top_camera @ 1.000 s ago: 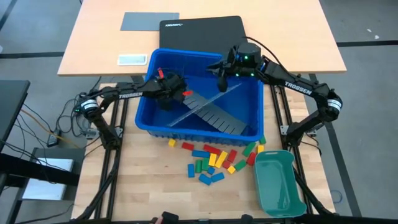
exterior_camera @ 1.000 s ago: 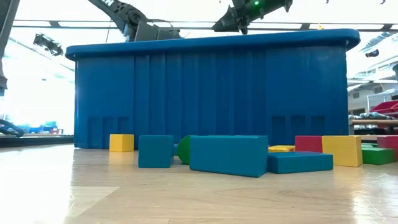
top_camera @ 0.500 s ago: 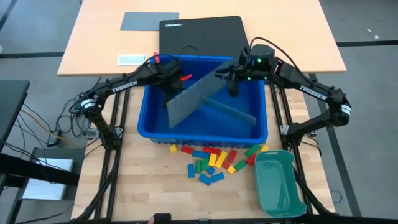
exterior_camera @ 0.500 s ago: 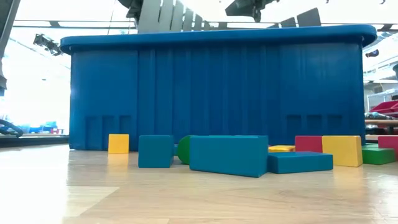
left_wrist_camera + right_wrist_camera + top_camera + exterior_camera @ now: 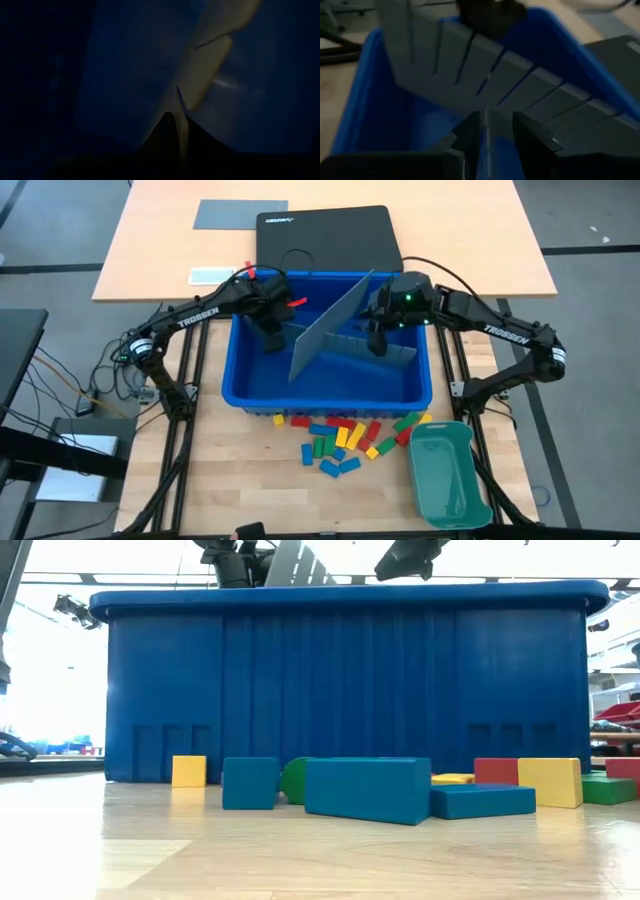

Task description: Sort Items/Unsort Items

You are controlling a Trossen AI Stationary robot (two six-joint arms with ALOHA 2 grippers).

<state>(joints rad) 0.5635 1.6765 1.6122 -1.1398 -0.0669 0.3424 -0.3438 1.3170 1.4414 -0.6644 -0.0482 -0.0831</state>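
Stand the divider sheet [image 5: 325, 325] squarely in the bin [image 5: 245, 385]: left gripper [image 5: 270, 340] fingers clamped on it, right gripper [image 5: 378, 345] fingers slightly apart astride the second sheet [image 5: 385, 352].

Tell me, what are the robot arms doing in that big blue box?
Both arms reach over the big blue plastic bin. The left gripper is shut on a flat grey slotted divider sheet, tilting it up. The right gripper straddles a second grey divider. The small coloured toy blocks lie outside on the table.

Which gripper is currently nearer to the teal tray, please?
Right. The right gripper is over the blue bin, behind and to the left of the teal tray; the left gripper is at the bin's far-left side.
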